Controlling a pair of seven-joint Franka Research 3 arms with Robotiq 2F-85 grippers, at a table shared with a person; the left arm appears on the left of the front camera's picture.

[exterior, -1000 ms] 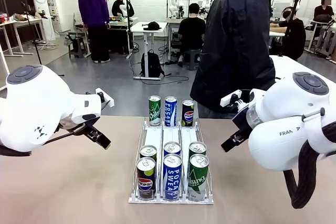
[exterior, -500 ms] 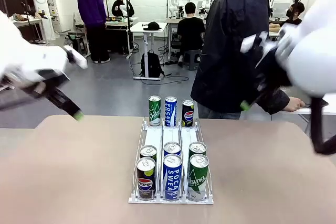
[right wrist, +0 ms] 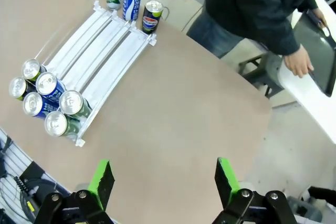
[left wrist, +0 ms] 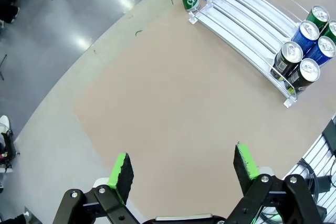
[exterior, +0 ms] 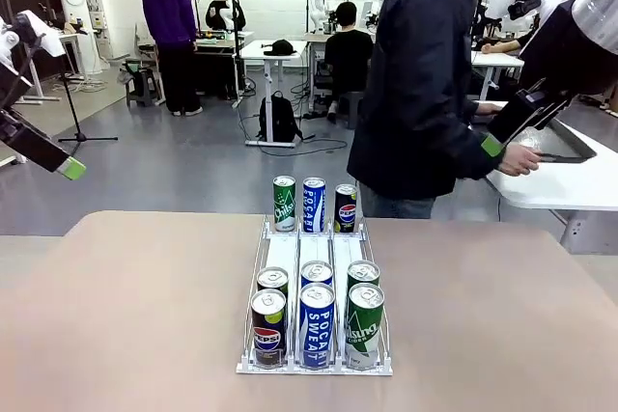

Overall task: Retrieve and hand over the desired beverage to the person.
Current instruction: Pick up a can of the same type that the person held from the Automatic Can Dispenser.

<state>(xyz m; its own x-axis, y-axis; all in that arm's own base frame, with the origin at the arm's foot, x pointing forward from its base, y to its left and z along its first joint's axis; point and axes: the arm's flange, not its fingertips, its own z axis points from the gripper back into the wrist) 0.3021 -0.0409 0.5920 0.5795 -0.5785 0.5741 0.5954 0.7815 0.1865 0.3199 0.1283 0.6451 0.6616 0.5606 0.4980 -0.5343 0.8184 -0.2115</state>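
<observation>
Both arms have swung up and outward since the earlier frame, when their bodies crowded low at either side of the rack; cans and rack unchanged.

Left hand: fingers spread, nothing between the pads. Right hand: likewise spread and empty.

Cans stand upright, long axis vertical, in a three-lane rack mid-surface: six at the robot's end, three at the far end.

Key relation: rack lies below and inboard of both hands, roughly equally far from each. At the near end, Pepsi sits toward the left arm and green toward the right.

Person stands side-on at the far edge, person's own hand on a white side table. No can is indicated, so the choice of arm looks open.
</observation>
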